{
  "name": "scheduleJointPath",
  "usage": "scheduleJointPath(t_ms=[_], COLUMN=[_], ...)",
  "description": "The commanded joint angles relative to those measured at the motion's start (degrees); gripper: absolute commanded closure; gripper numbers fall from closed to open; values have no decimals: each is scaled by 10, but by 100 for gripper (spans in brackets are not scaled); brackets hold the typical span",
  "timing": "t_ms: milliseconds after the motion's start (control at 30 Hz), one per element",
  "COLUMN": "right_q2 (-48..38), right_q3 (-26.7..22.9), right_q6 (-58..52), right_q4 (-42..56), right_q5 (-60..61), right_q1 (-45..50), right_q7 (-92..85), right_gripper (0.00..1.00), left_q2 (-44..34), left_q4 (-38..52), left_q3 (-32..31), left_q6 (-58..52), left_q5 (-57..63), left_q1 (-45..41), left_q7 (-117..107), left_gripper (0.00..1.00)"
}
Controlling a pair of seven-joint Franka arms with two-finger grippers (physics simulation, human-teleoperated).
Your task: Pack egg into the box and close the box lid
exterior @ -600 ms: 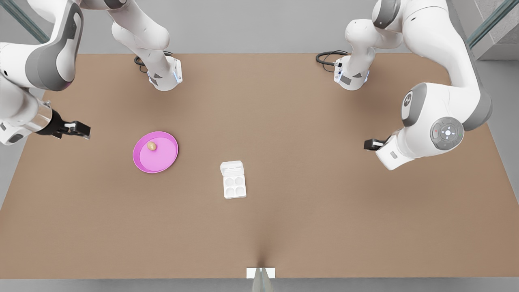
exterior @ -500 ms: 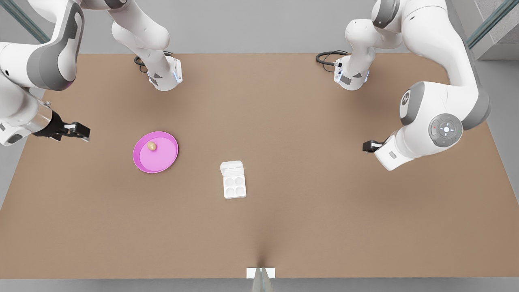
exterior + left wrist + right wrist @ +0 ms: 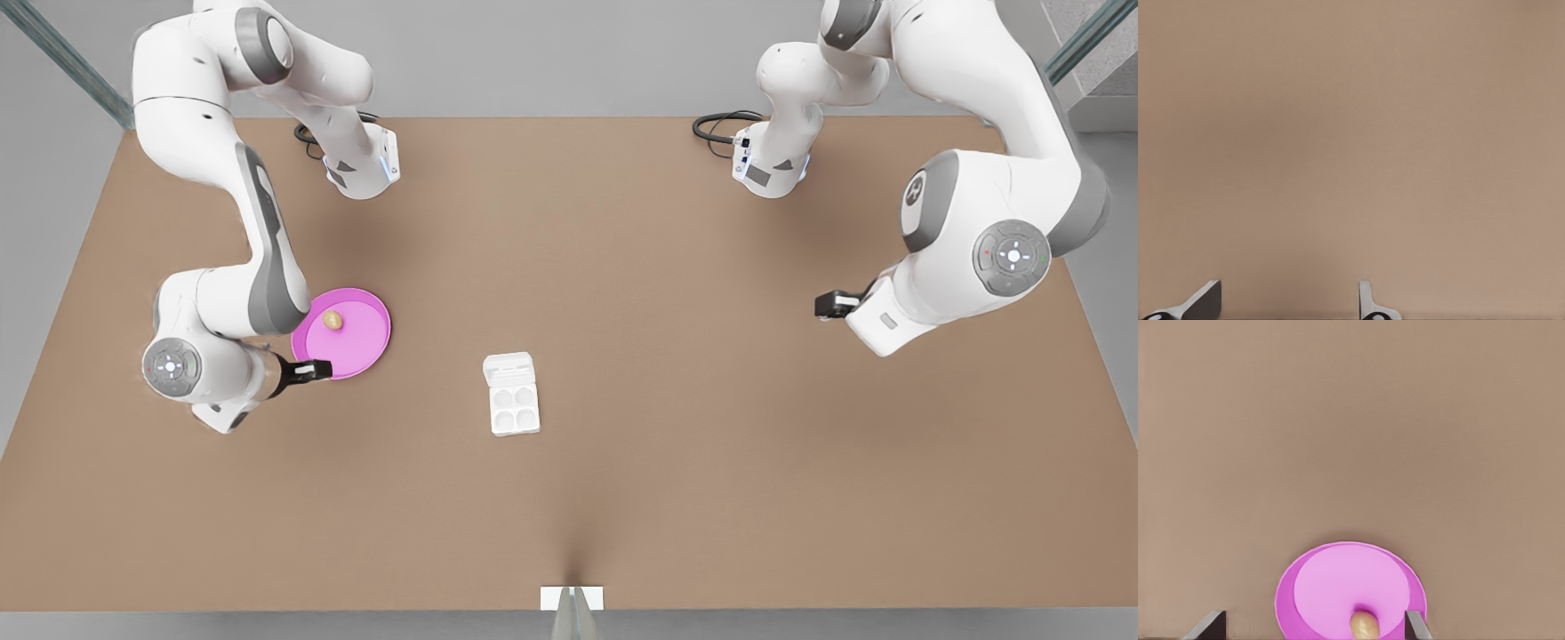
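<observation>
On the pink plate [image 3: 351, 348] lies the one egg [image 3: 332, 320], untouched, so nothing is packed yet. The right gripper [image 3: 318, 368] hovers at the plate's rim, fingers spread and empty. The single box [image 3: 514, 406] (four bare cups) sits well apart, box lid [image 3: 508, 368] folded back. The left gripper [image 3: 831, 305] waits, fingers apart, over bare table [image 3: 711, 444].

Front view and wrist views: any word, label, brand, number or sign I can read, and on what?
No readable text anywhere.
The small white egg carton, round pink plate and tan egg are plain.
Round grey button pad on each arm: tiny coloured dots, too small to read.
Right gripper at the plate's rim and left gripper at the front view's right: no markings.
</observation>
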Motion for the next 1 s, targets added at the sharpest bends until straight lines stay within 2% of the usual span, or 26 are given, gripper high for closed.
scheduleJointPath(t_ms=[0, 33, 67, 133, 200, 300, 333, 367, 400, 500, 533, 733, 967], right_q2=[-22, -50, -120, -167, -157, -131, -140, -203, -219, -208, -195, -134, -134], right_q3=[22, 22, 23, 26, 26, 25, 26, 33, 41, 41, 41, 43, 44], right_q6=[125, 130, 162, 185, 204, 240, 269, 355, 373, 344, 397, 475, 493], right_q4=[-57, -117, -217, -307, -306, -306, -322, -409, -430, -418, -438, -463, -495], right_q5=[6, 3, 3, 3, 3, -28, -33, -34, -38, -61, -70, -85, -86], right_q1=[6, 5, 6, -18, -62, -67, -66, -56, -59, -59, -73, -88, -86], right_q7=[52, 53, 64, 66, 120, 125, 127, 126, 126, 119, 118, 129, 127], right_gripper=[0, 0, 0, 0, 0, 0, 0, 0, 0, 0, 0, 0, 0], left_q2=[2, 2, 2, 4, 4, 6, 8, 8, 9, 9, 9, 9, 8], left_q4=[-1, -1, -2, -9, -9, -9, -9, -10, -13, -21, -21, -26, -30], left_q3=[-1, -1, -1, -1, -1, 0, 0, 0, 0, 0, 1, 2, 2], left_q6=[-1, -1, -2, 4, 4, 5, 5, 5, 6, 12, 12, 12, 12], left_q5=[1, 1, 1, 1, 1, 2, 2, 2, 2, 5, 6, 6, 6], left_q1=[-2, 1, 2, 4, 4, 6, 6, 6, 7, 7, 7, 8, 9], left_q7=[-19, -19, -19, -19, -21, -22, -22, -22, -22, -23, -23, -23, -23], left_gripper=[0, 0, 0, 0, 0, 0, 0, 0, 0, 0, 0, 0, 0])
